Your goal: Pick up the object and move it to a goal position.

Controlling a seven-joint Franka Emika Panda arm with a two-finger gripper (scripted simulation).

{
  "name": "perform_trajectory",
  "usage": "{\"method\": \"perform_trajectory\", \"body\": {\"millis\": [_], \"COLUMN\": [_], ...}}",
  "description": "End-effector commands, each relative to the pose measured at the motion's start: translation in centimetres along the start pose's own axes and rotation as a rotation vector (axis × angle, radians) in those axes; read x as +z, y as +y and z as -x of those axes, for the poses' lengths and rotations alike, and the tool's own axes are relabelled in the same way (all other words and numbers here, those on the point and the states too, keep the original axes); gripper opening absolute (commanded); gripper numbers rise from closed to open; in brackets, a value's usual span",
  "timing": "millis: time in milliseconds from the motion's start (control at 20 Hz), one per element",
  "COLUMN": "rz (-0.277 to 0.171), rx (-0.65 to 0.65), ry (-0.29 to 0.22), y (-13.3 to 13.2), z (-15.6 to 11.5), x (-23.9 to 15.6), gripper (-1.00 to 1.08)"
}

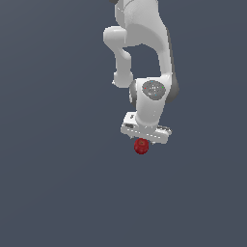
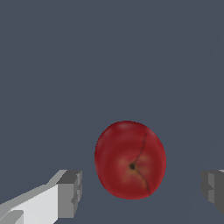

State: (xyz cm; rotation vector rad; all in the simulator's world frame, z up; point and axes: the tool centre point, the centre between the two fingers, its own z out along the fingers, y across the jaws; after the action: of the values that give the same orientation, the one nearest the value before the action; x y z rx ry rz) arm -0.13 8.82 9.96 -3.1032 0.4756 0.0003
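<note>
White arm reaching down over plain grey-blue floor, gripper spread wide, fingers clear of the fruit on both sides, dark-red apple-like object between them, in the exterior view at the gripper's six o'clock, no writing legible

Flat, even, fairly dim light over a plain slate-grey ground with no cast shadows; the white arm shades to grey on its sides, the red ball has a soft pale sheen, edges are sharp, unblurred
</note>
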Motion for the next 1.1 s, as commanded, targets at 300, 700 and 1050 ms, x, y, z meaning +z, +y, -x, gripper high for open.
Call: {"method": "perform_trajectory", "body": {"millis": [300,700,1050], "rz": [0.002,0.002,0.002], "rx": [0.015,0.018,0.019], "ry": [0.000,0.000,0.001], "y": [-0.2,-0.1,-0.2], "z": [0.1,0.2,0.1], "x": [0.5,3.9,5.3], "gripper": [1.00,1.00,1.00]}}
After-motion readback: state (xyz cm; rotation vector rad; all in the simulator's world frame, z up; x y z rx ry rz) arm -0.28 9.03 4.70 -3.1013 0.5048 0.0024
